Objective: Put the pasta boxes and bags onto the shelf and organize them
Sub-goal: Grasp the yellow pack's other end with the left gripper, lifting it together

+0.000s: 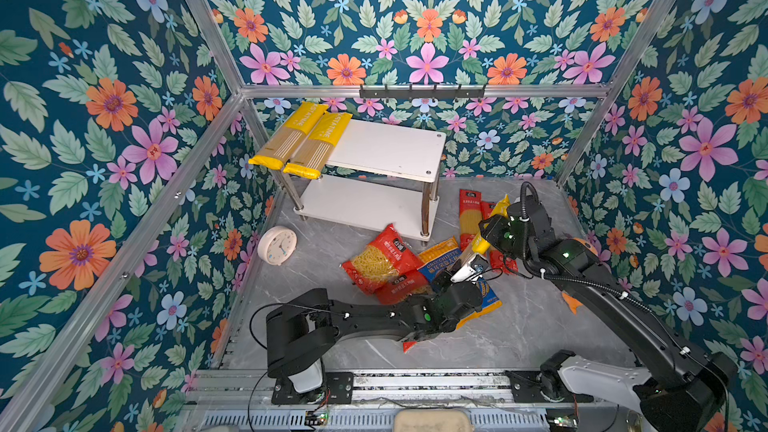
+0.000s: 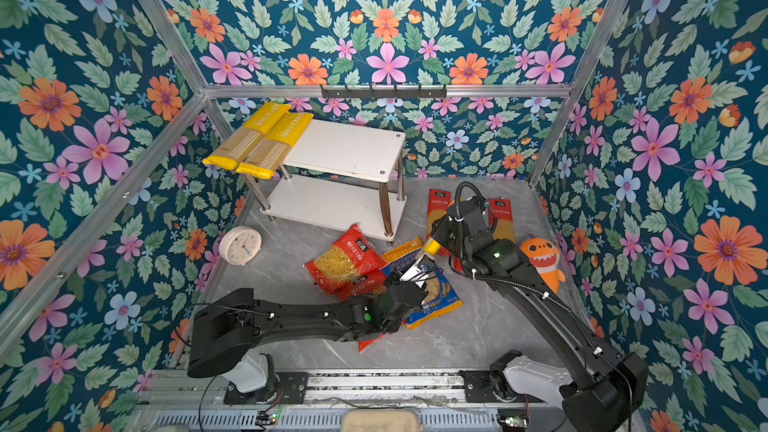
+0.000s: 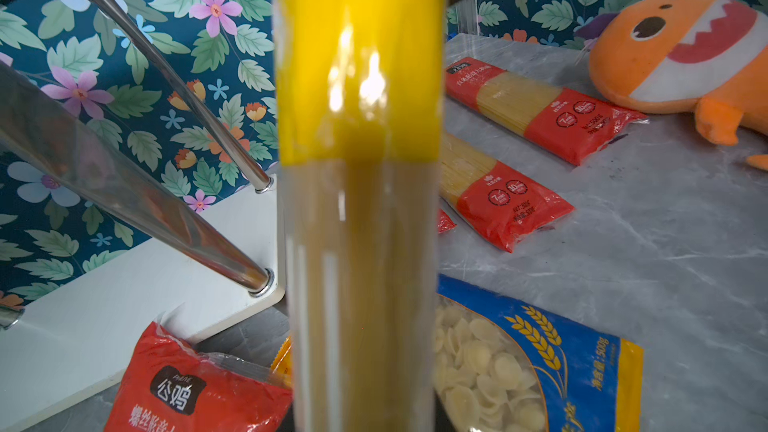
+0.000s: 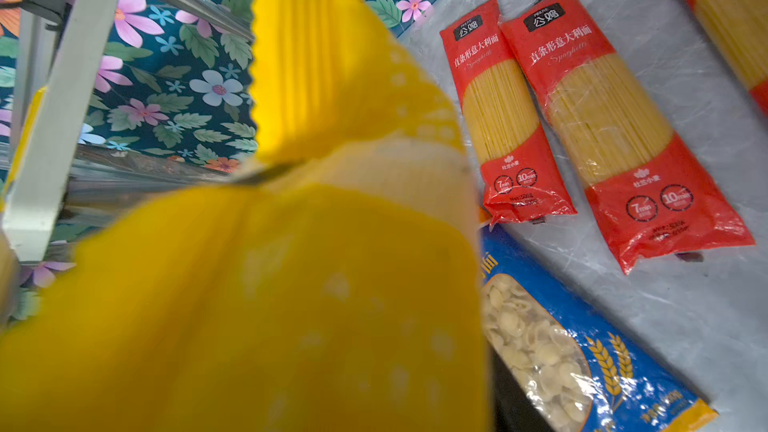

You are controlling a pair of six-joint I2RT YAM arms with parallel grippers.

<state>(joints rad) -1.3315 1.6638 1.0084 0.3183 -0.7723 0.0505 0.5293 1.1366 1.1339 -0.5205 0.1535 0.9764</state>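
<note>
Right, we've got the left gripper (image 1: 463, 270) clamped on the lower part of the third yellow spaghetti pack (image 3: 357, 118). The pack sticks up and out from that hand, clear of the table (image 1: 519, 338). The right gripper (image 2: 434, 243) sits at its upper end; we can't tell if it's closed on it. Ahead of both hands is the shelf (image 1: 386, 147), with two yellow packs (image 1: 299, 139) on top. We'd confirm the right's grip before the left lets go, then lay it flush beside those two.
</note>
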